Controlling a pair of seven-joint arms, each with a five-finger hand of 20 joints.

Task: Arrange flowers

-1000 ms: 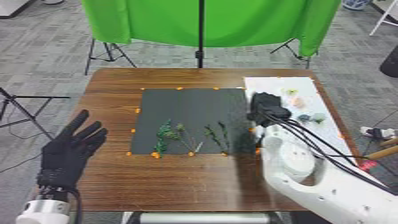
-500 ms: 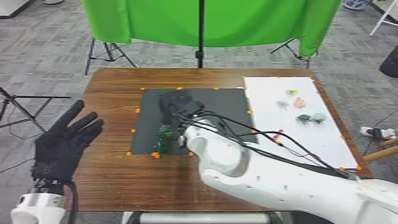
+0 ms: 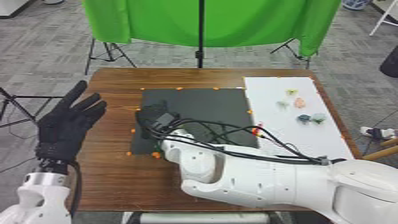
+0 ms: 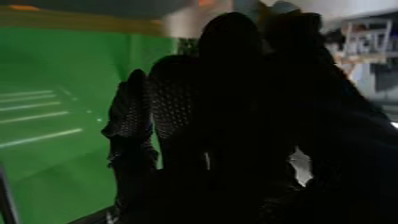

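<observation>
Over the left part of the dark mat (image 3: 209,99) is my right hand (image 3: 158,118). In the right wrist view the thumb and fingertips of my right hand (image 4: 222,100) close on a small greyish thing that looks like a flower (image 4: 282,7). My left hand (image 3: 66,125) is held up at the table's left edge, fingers straight and empty. The green stems on the mat are mostly hidden by the right arm. On the white sheet (image 3: 311,145) lie a yellow-green flower (image 3: 291,92), a pale one (image 3: 282,104), a peach one (image 3: 299,102), a blue one (image 3: 305,119) and a grey-green one (image 3: 319,118).
The right arm and its black cables (image 3: 235,131) cross the table's front right and the mat's lower part. Orange markers line the edges of mat and sheet. A green cloth (image 3: 160,22) on stands is behind the brown table (image 3: 115,180).
My right hand has swung left from the white sheet across to the mat's left side, uncovering the pale flower. The left hand has shifted only slightly.
</observation>
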